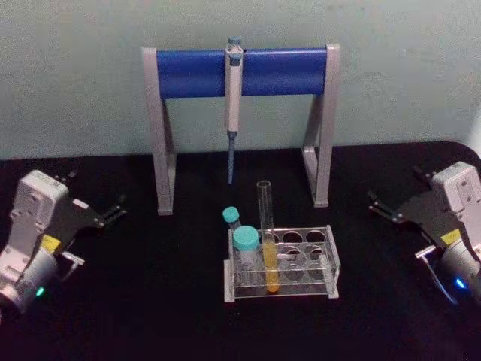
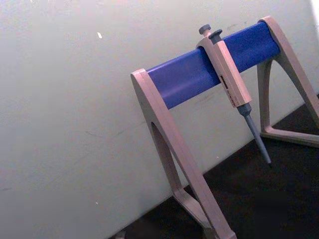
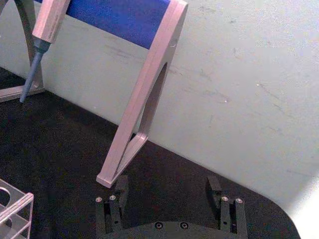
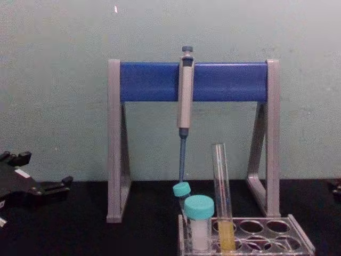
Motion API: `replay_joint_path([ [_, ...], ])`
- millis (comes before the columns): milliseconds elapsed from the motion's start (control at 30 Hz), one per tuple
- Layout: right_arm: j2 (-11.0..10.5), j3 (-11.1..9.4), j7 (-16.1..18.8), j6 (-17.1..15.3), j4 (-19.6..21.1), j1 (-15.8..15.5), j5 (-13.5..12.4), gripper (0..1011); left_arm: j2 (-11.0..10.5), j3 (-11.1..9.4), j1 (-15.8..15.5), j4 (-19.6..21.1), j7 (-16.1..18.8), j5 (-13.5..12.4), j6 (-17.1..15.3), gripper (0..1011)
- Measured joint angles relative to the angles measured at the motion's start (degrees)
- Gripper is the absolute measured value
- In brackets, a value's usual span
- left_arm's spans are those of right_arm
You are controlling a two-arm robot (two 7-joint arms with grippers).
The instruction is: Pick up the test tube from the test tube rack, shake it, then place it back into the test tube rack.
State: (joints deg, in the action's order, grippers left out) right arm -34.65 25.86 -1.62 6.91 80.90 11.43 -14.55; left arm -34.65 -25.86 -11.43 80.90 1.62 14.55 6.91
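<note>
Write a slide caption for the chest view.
Test tube with yellow liquid stands in the clear rack beside teal-capped tubes, before the pipette stand.

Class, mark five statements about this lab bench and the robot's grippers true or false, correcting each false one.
1. The tall clear glass test tube with yellow-orange liquid stands in the low clear plastic test tube rack. True.
2. The left gripper and right gripper sit either side of the rack, holding nothing. True.
3. The right gripper is shut. False: its fingers stand open.
4. A grey pipette hangs from the blue-barred grey stand behind the rack. True.
5. The two teal-capped white tubes lie on their sides. False: both stand upright at the rack's left end.
</note>
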Motion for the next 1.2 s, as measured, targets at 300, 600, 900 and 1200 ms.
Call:
replay_joint_path([
  [300,0.0,0.0,0.0,0.0,0.0,0.0,0.0,1000,0.0,0.0,0.0,0.0,0.0,0.0,0.0,1001],
  [600,0.0,0.0,0.0,0.0,0.0,0.0,0.0,1000,0.0,0.0,0.0,0.0,0.0,0.0,0.0,1001],
  [900,0.0,0.0,0.0,0.0,0.0,0.0,0.0,1000,0.0,0.0,0.0,0.0,0.0,0.0,0.0,1001],
  [1200,0.0,0.0,0.0,0.0,0.0,0.0,0.0,1000,0.0,0.0,0.0,0.0,0.0,0.0,0.0,1001],
])
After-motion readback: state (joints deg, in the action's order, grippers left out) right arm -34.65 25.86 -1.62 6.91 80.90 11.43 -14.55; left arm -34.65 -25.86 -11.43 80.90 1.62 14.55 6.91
